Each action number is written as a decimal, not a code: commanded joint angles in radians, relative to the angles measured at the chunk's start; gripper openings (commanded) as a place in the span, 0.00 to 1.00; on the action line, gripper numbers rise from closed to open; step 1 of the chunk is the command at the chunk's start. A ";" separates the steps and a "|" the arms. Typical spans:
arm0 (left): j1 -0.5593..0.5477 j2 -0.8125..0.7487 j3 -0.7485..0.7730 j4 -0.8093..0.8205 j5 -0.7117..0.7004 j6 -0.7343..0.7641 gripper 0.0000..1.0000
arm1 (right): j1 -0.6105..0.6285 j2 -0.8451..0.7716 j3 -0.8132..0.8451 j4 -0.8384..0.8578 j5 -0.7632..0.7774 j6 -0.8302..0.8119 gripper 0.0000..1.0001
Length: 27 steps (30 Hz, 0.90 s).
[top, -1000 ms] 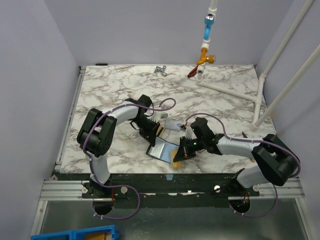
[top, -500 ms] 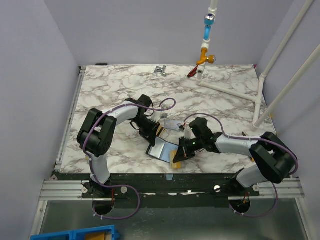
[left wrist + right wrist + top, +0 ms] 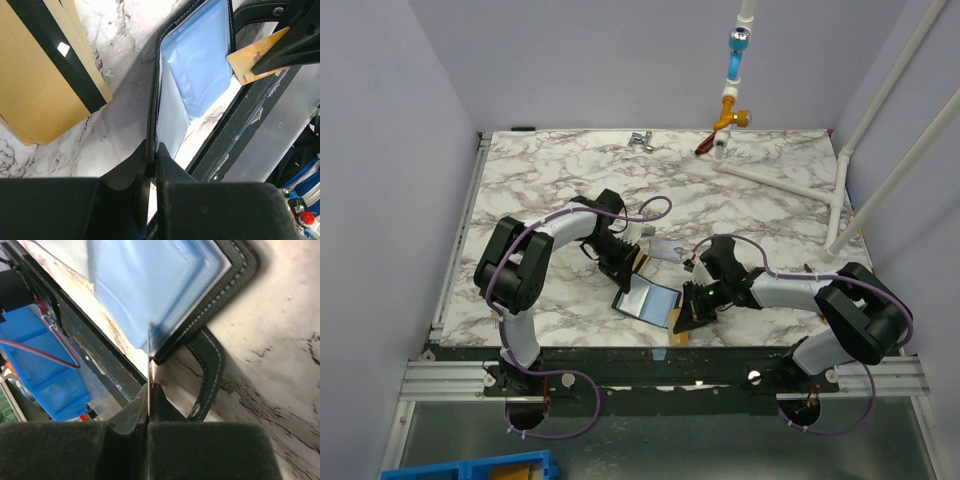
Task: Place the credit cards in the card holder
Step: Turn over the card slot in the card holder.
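The black card holder (image 3: 648, 298) lies open near the table's front edge, its bluish lining (image 3: 200, 65) up. My left gripper (image 3: 623, 268) is shut on its far-left edge (image 3: 152, 160). My right gripper (image 3: 688, 320) is shut on a gold card (image 3: 678, 332), held at the holder's near right corner by the clasp strap (image 3: 212, 370). That card shows edge-on in the right wrist view (image 3: 149, 360) and as a gold corner in the left wrist view (image 3: 255, 60). A gold-tan card with a dark stripe (image 3: 45, 75) lies beside the holder. The pale grey-blue card (image 3: 667, 249) lies behind it.
The table's front edge and black rail (image 3: 650, 362) run just below the holder. A metal clip (image 3: 641, 140) and an orange fitting (image 3: 725, 118) on a white pipe frame (image 3: 790, 180) stand at the back. A blue bin (image 3: 55, 380) sits below the table.
My right gripper has moved slightly toward the near edge with the gold card, staying at the holder's near right corner. The left gripper has held still.
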 commanded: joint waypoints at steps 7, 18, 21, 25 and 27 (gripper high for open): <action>0.006 -0.035 0.016 -0.014 -0.005 0.024 0.07 | -0.005 0.024 -0.022 0.003 0.019 0.003 0.01; 0.006 -0.034 0.019 -0.017 -0.002 0.026 0.06 | -0.005 0.053 -0.015 0.034 0.002 0.011 0.01; 0.006 -0.035 0.019 -0.017 0.000 0.026 0.06 | -0.005 0.069 -0.006 0.035 0.001 0.006 0.01; 0.006 -0.037 0.019 -0.019 0.001 0.027 0.06 | -0.005 0.094 0.018 0.050 -0.013 0.007 0.01; 0.006 -0.038 0.019 -0.020 0.004 0.026 0.06 | -0.005 0.102 0.029 0.050 -0.015 0.007 0.01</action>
